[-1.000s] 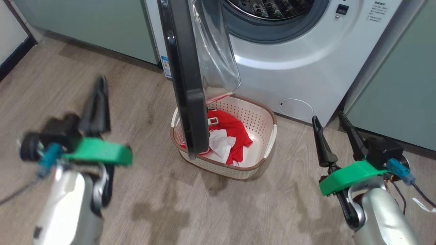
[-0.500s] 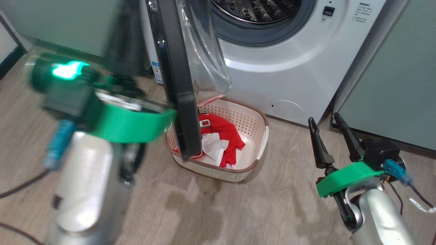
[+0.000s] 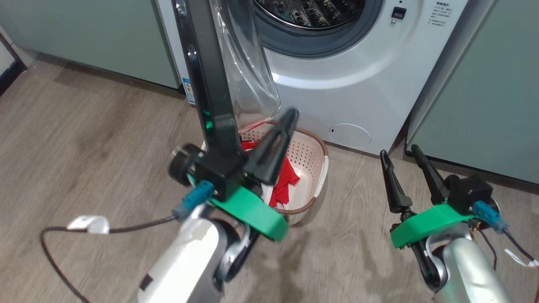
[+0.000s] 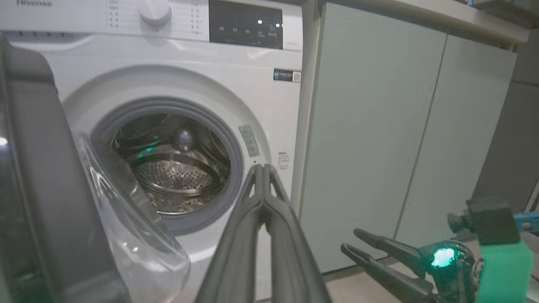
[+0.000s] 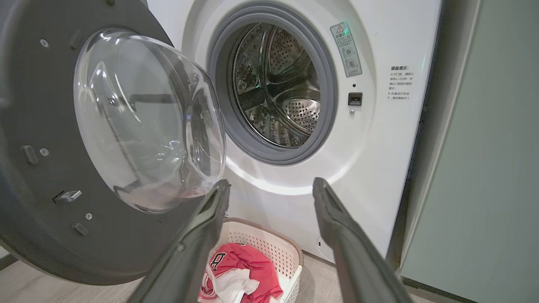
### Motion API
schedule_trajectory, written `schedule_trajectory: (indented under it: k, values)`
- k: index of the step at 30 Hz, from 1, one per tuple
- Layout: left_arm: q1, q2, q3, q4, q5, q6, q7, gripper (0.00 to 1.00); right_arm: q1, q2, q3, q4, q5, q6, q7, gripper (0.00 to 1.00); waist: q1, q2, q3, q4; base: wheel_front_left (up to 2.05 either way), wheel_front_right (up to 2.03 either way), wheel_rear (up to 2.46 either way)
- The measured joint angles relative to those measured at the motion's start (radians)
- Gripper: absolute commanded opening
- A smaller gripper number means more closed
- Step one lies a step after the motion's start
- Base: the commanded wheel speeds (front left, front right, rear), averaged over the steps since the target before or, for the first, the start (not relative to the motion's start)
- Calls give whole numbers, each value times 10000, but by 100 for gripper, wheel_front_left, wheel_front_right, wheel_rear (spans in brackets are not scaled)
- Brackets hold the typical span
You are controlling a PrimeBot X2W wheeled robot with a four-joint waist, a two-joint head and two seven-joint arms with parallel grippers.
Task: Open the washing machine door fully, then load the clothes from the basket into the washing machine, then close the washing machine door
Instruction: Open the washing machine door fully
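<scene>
The white washing machine (image 3: 337,84) has its drum (image 5: 278,84) exposed. The washing machine door (image 3: 208,75) stands swung out, edge-on in the head view, its glass bowl (image 5: 147,118) bulging toward the drum. Below it on the floor sits the cream basket (image 3: 309,153) with the red and white clothes (image 3: 286,181) inside. My left gripper (image 3: 290,115) is shut and empty. It hovers over the basket beside the door's lower edge, pointing at the machine front. My right gripper (image 3: 399,151) is open and empty, low to the right of the basket.
Pale green cabinets (image 3: 484,105) flank the machine on both sides. A dark cable with a white tag (image 3: 88,223) trails on the wooden floor at the left. In the left wrist view the right gripper (image 4: 350,240) shows low at the right.
My left arm has swung from the floor left of the door across to the door's lower edge, over the basket. The head camera shifted slightly. The right arm stays put.
</scene>
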Motion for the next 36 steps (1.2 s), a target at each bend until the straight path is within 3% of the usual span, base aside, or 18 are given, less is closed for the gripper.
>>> schedule_trajectory:
  k: [12, 25, 36]
  values:
    - [187, -25, -1302, 1214, -892, -61, -109, 0, 73, 0, 86, 138, 100, 0, 0, 100, 0, 0, 80, 10, 0, 0, 0]
    - [186, 215, -706, 2405, -1164, 610, -199, 0, 68, 0, 4, 198, 105, 0, 0, 100, 0, 0, 154, 38, 0, 0, 0]
    - [189, 485, -215, 2702, -1436, 803, -272, 0, 59, 0, -19, 215, 171, 0, 0, 100, 0, 0, 282, 76, 0, 0, 0]
